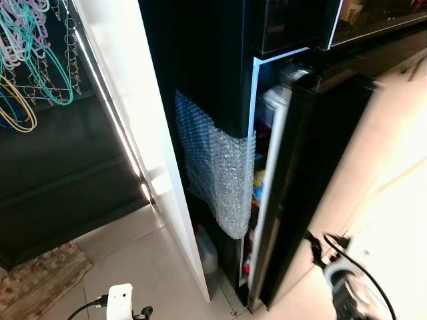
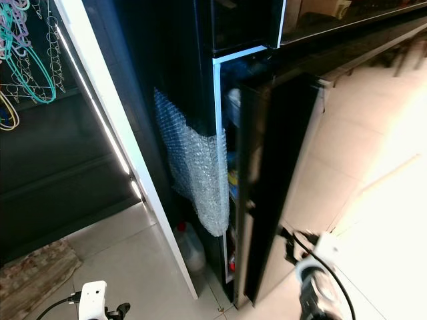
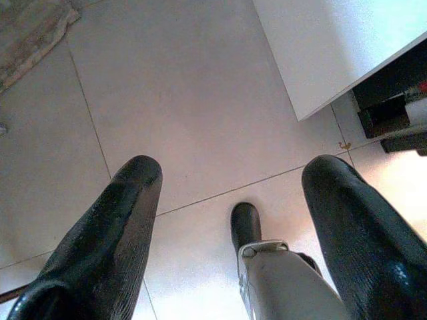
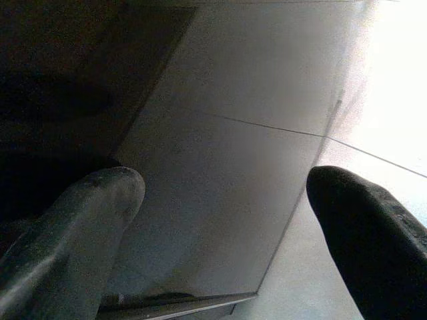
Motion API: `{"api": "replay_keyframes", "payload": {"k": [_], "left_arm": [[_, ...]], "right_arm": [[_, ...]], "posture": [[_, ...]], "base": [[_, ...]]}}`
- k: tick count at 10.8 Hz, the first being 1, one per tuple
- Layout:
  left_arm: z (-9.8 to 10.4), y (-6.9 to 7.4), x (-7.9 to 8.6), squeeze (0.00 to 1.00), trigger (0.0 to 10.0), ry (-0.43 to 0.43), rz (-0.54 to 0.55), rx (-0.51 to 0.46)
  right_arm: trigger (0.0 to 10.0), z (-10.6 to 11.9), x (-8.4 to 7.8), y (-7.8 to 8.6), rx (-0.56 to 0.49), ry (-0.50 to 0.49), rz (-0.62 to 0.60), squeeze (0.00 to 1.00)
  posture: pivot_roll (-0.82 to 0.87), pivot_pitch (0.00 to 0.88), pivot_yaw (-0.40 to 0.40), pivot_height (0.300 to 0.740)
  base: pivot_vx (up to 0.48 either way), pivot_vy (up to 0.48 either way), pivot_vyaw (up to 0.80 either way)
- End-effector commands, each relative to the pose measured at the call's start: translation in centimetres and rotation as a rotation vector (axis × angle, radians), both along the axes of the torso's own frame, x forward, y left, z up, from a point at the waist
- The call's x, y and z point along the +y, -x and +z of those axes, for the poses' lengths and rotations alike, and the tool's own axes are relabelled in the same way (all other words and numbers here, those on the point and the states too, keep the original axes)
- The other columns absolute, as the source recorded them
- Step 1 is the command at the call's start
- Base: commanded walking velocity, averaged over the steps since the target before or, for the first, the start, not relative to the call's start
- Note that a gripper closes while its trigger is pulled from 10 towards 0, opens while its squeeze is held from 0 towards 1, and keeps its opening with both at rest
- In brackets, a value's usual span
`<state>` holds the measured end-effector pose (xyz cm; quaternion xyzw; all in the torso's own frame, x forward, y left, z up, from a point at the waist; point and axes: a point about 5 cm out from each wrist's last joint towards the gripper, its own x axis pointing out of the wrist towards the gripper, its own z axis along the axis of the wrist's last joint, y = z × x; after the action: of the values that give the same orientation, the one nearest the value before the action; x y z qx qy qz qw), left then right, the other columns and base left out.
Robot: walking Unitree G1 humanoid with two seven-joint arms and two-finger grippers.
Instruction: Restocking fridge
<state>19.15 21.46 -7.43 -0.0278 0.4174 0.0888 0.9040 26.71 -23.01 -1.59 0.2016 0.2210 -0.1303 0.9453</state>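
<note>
The fridge [image 1: 220, 80] is black and stands ahead of both claws, its lower door [image 2: 267, 180] swung partly open with the door edge facing the camera. Through the gap, shelves [image 1: 260, 180] with bottles and colourful packages are visible, though blurred. A sheet of bubble wrap [image 1: 213, 167] is fixed to the fridge's side wall.

Left claw [image 3: 227, 193]: fingers spread wide, holding nothing, pointing down at the tiled floor [image 3: 167, 100]. A white panel [image 1: 143, 133] stands beyond it, just beside the fridge. A rug [image 1: 40, 280] lies on the floor further to that claw's left, and plastic hangers [image 1: 30, 60] hang above, well apart from it.

Right claw [image 4: 227, 200]: fingers spread wide, holding nothing, aimed at the glossy outer face of the open door, close to it; contact cannot be determined. A clear jug [image 2: 190, 247] sits on the floor between the white panel and the fridge.
</note>
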Motion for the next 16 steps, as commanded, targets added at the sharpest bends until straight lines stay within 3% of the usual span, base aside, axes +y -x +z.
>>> {"api": "replay_keyframes", "payload": {"k": [1,5,7,9,10,11,13,14,16], "left_arm": [[-0.3,0.5,0.0,0.00,10.0,-0.007,-0.011,0.021],[-0.2,0.4,0.0,0.00,10.0,-0.006,-0.006,0.018],[-0.3,0.4,-0.1,0.00,10.0,-0.004,-0.006,0.018],[-0.2,0.4,-0.1,0.00,10.0,-0.003,-0.005,0.017],[-0.3,0.4,-0.1,0.00,10.0,-0.003,-0.005,0.017],[-0.2,0.4,-0.1,0.00,10.0,-0.002,-0.005,0.016],[-0.3,0.4,-0.2,0.00,10.0,-0.001,-0.006,0.016],[-0.3,0.4,-0.2,0.00,10.0,0.001,-0.005,0.015],[-0.3,0.4,-0.3,0.00,10.0,0.004,-0.010,0.018]], "right_arm": [[10.0,1.4,1.5,-1.9,-0.063,-0.002,0.089,0.00],[10.0,3.0,3.5,-4.0,-0.112,-0.011,0.187,0.00],[10.0,2.5,3.5,-3.6,-0.088,0.003,0.191,0.00],[10.0,1.4,2.0,-2.2,-0.036,0.039,0.103,0.00],[10.0,0.8,1.1,-1.3,-0.001,0.064,0.048,0.00],[10.0,-0.5,-0.8,0.9,0.059,0.106,-0.074,0.00],[10.0,-1.9,-2.4,3.5,0.149,0.191,-0.116,0.00],[10.0,-2.8,-2.7,4.9,0.215,0.211,-0.110,0.00],[10.0,-5.7,-0.7,8.5,0.414,0.195,0.084,0.00]], "posture": [[-0.06,0.000,0.053,0.740],[-0.06,0.000,0.052,0.740],[-0.06,0.000,0.052,0.740],[-0.05,0.000,0.048,0.740],[-0.05,0.000,0.048,0.740],[-0.05,0.000,0.048,0.740],[-0.05,0.000,0.045,0.740],[-0.05,0.000,0.045,0.740],[-0.06,0.000,0.044,0.740]], "base": [[0.000,0.000,0.00],[0.000,0.000,0.00],[0.000,0.000,0.00],[0.000,0.000,0.00],[0.000,0.000,0.00],[0.000,0.000,0.00],[0.000,0.000,0.00],[0.000,0.000,0.00],[0.000,0.000,0.00]]}}
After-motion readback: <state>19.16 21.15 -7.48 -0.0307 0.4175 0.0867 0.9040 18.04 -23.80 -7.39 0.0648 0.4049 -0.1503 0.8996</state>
